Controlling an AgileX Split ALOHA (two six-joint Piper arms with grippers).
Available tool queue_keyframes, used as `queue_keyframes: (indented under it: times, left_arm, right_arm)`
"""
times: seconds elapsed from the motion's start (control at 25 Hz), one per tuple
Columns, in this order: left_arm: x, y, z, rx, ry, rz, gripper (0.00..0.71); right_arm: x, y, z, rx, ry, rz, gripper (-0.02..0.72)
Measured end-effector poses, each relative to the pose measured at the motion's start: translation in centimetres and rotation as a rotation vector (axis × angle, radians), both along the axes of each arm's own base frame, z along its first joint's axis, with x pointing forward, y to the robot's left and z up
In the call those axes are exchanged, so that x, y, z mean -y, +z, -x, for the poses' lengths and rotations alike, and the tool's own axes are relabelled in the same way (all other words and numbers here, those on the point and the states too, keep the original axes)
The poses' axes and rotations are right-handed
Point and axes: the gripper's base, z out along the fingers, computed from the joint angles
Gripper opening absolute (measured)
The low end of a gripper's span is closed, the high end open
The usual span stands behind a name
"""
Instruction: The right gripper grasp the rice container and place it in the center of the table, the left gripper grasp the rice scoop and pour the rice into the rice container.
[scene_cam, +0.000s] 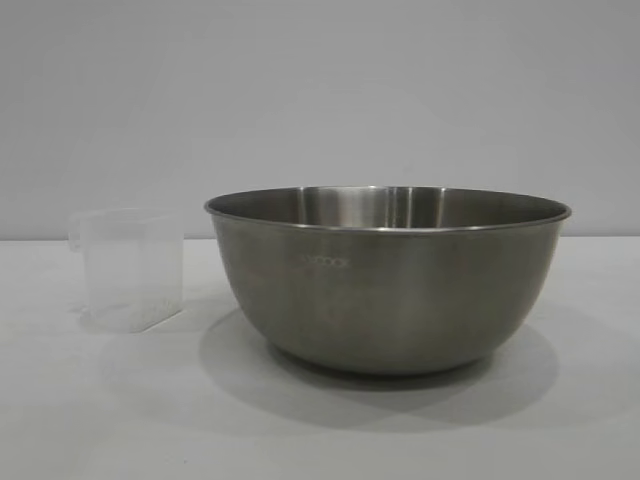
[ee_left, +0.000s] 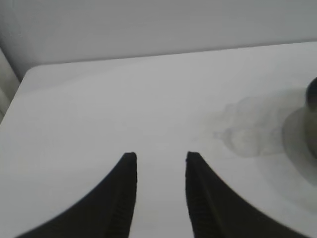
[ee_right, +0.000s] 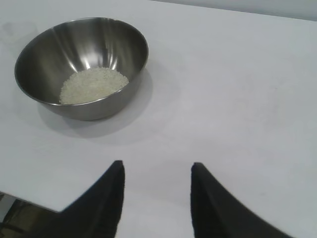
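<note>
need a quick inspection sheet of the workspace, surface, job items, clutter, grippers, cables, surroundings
surface: white table, bare apart from the job's things
rice container: steel bowl upright on the table
rice: pale heap lying in the bottom of the bowl
rice scoop: clear cup upright beside the bowl, apart from it, looks empty
clutter: nothing seen
left gripper: open, nothing between its fingers, over bare table
right gripper: open, holding nothing, set back from the bowl
cables: nothing seen
surroundings: plain pale wall behind the table
</note>
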Motion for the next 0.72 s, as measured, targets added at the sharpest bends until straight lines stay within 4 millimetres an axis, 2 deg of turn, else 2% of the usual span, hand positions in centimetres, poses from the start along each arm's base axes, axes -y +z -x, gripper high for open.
queue_keyframes:
  times: [0.16, 0.72]
  left_arm:
    - [0.1, -1.0, 0.8, -0.129, -0.013, -0.008, 0.204]
    - [0.3, -1.3, 1.2, -0.111, -0.032, 0.017, 0.204]
  right_arm:
    - [0.0, 0.0, 0.0, 0.0, 0.0, 0.0, 0.265]
    - [0.0, 0.0, 0.0, 0.0, 0.0, 0.0, 0.265]
